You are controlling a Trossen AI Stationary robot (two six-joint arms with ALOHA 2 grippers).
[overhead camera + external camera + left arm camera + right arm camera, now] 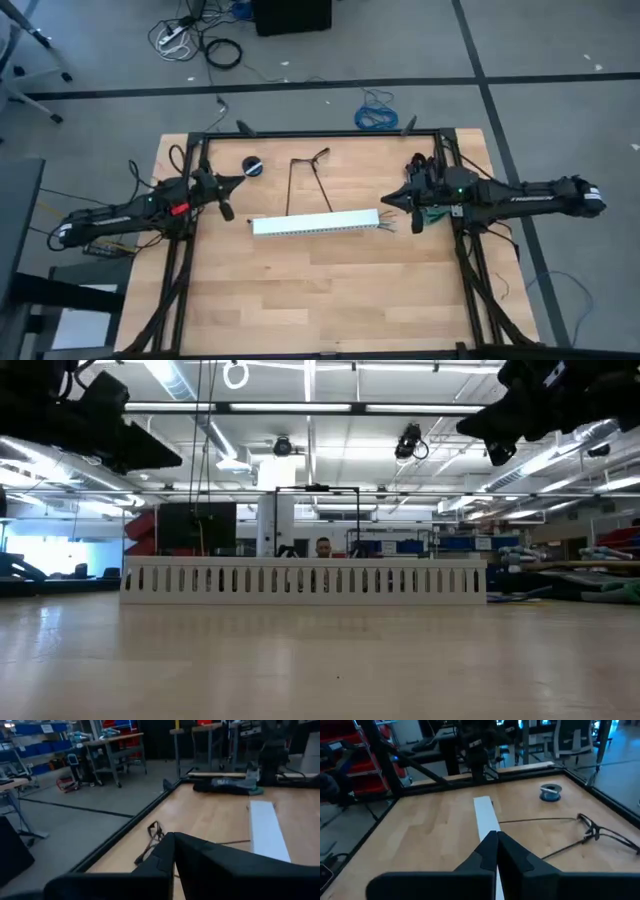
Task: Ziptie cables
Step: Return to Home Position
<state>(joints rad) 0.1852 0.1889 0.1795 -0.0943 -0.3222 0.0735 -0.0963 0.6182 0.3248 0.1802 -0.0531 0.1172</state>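
A white slotted strip [315, 223] lies flat across the middle of the table. A few short wire ends [386, 228] stick out at its right end. Just beyond the strip, the thin dark cables [308, 182] lie on the wood bent into a V, bunched at one end [587, 827]. My left gripper [240, 181] hovers off the strip's left end, shut and holding nothing [173, 840]. My right gripper [386, 201] hovers just above the strip's right end, also shut and holding nothing [496, 837].
A small dark round spool [252, 166] sits on the table left of the cables. Black frame rails [320, 133] run along the table's far edge and sides. A blue coiled cable [375, 116] lies on the floor beyond the far edge. Bare wood fills the near half.
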